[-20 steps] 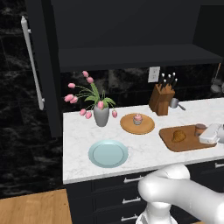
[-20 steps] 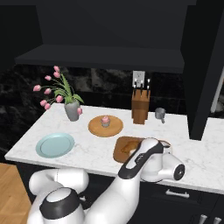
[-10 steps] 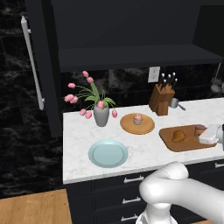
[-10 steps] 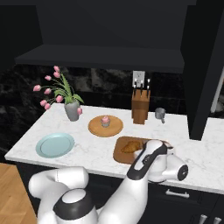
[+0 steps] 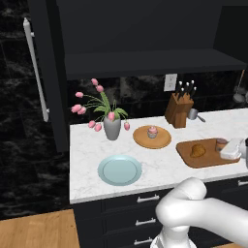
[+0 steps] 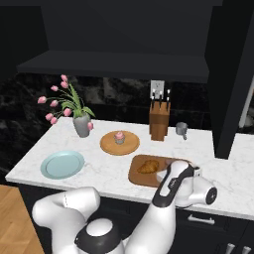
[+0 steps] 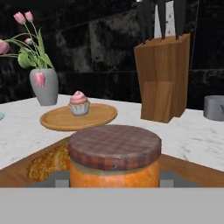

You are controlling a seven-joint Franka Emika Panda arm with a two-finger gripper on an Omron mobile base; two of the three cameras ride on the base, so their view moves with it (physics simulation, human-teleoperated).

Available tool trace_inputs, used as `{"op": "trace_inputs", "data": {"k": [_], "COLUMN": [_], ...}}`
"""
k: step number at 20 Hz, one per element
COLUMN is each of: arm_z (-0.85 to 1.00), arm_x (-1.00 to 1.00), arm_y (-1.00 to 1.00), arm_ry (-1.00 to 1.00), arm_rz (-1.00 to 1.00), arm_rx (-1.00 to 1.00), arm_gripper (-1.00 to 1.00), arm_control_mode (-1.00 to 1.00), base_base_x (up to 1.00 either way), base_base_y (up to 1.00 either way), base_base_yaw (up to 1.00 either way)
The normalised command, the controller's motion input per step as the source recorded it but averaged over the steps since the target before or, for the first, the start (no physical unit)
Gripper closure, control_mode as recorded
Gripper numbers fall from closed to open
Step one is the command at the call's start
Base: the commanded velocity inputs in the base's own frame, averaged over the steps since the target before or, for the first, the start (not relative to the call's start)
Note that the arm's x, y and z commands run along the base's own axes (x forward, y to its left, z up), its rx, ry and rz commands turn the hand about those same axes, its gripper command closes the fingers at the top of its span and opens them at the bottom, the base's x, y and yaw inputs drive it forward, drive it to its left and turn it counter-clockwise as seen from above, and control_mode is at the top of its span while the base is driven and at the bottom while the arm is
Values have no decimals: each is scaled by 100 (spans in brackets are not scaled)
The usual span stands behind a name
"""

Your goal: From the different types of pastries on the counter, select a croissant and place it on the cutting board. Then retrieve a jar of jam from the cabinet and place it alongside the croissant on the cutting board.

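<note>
— Marble counter first: where's the cutting board?
— Right end, croissant on its left half.
— And the jar of jam?
— Clamped in the gripper, low over the board, just right of the croissant.

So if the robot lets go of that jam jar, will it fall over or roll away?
Probably not. The jar of jam looks short and wide, standing upright with its lid on top over the cutting board, so it should stay put. Its sides look smooth and round, so tipped over it might roll toward the croissant. It is likely stiff and heavy for its size.
</note>
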Motion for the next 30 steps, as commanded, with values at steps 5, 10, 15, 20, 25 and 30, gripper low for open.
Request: {"op": "trace_inputs", "data": {"k": [5, 10, 15, 20, 25, 30], "arm_z": [-29, -1, -1, -1, -3, -1], "arm_x": [12, 34, 20, 1, 0, -1], "arm_y": [0, 0, -11, -23, -17, -11], "arm_ry": [0, 0, -1, -2, -2, -1], "arm_rz": [1, 0, 0, 0, 0, 0], "arm_rx": [0, 0, 0, 0, 0, 0], "arm_gripper": [100, 100, -100, -100, -100, -100], "arm_control_mode": [-100, -100, -100, -100, -100, -100], "base_base_x": [0, 0, 0, 0, 0, 0], "base_base_y": [0, 0, 0, 0, 0, 0], "base_base_yaw": [0, 0, 0, 0, 0, 0]}}
